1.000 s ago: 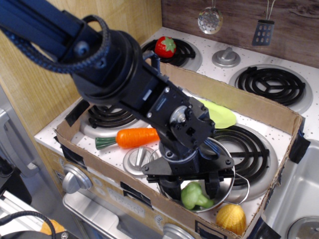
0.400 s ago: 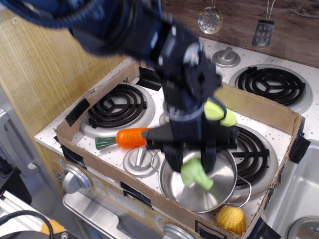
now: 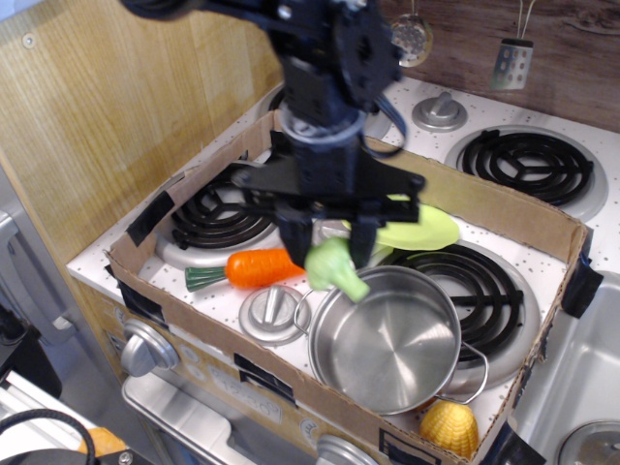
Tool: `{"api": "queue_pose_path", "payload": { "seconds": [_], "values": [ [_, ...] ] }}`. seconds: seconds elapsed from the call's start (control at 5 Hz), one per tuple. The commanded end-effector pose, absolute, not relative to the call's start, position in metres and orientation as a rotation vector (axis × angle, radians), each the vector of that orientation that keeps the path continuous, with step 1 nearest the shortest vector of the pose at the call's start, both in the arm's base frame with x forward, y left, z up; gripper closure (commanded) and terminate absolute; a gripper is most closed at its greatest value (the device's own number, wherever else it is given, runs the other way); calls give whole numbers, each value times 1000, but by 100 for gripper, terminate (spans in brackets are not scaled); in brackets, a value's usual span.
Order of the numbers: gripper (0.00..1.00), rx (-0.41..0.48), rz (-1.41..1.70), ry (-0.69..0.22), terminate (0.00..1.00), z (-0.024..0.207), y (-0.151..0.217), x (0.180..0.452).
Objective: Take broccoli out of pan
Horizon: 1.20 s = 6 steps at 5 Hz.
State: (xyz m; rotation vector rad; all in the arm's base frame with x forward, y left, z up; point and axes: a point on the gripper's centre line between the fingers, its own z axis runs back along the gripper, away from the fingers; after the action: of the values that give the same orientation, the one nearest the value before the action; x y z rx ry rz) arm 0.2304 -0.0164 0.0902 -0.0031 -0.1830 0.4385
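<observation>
The light-green toy broccoli (image 3: 334,268) hangs in the air, held between the fingers of my black gripper (image 3: 329,248), which is shut on it. It is above the upper-left rim of the shiny steel pan (image 3: 392,339), clear of the inside. The pan sits on the front right burner with nothing in it, and one wire loop handle shows at its right. My arm comes down from the top of the frame.
An orange toy carrot (image 3: 254,267) lies left of the pan. A lime-green plate (image 3: 421,227) lies behind it. A yellow corn (image 3: 449,425) sits at the front right corner. A cardboard wall (image 3: 504,208) rings the stove. Silver burner knob (image 3: 274,312) is beside the pan.
My gripper has lifted the broccoli up out of the pan and moved it back and to the left. The pan now stands empty.
</observation>
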Motion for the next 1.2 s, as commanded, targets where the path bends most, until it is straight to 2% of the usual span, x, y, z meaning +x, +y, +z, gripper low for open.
{"api": "queue_pose_path", "payload": {
  "seconds": [0.0, 0.2, 0.6, 0.8, 1.0],
  "values": [
    [100, 46, 414, -285, 0, 87, 27, 228],
    [100, 48, 411, -307, 0, 72, 45, 221],
    [100, 13, 388, -350, 0, 27, 62, 208],
    [100, 6, 380, -361, 0, 19, 64, 208],
    [0, 42, 360, -366, 0, 28, 66, 210]
  ]
}}
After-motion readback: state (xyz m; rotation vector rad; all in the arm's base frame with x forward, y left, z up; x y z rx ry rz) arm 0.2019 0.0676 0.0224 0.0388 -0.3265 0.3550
